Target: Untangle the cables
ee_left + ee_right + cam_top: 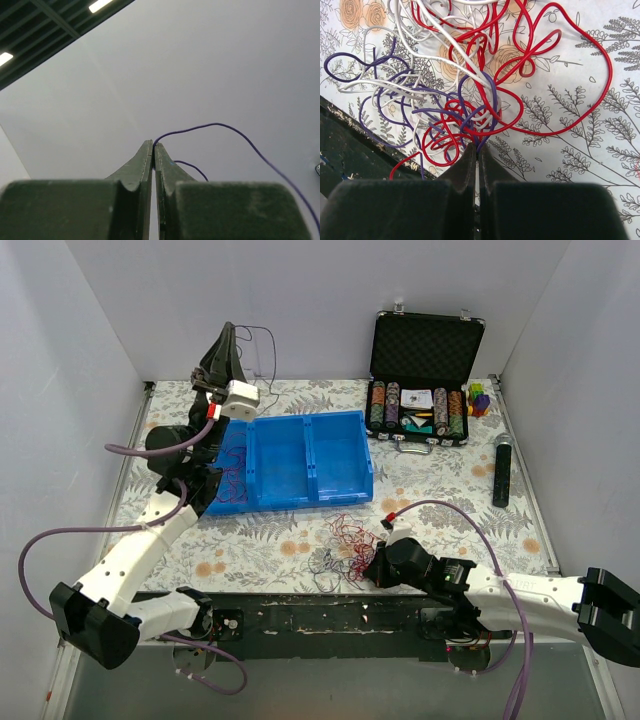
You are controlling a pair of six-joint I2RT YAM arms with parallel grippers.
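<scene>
Left gripper [153,146]: you pinch one thin purple cable [220,125] arcing to 3 o'clock.
Right gripper [476,150]: clamped on glossy looping cables [470,90].

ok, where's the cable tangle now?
Top view, centre: the cable tangle sits by the table's near edge, between the blue bin and the shut right gripper pinching it. Left gripper holds one purple cable.

Smooth glossy plastic-sheathed cables [479,85] on a matt flower-printed table cover [580,150], glossy blue plastic bin [300,502] at their 11 o'clock, case [427,340] at 1 o'clock with metal edging and matt black foam lining, matt grainy dark fingers [462,172] of the right gripper [477,149]
</scene>
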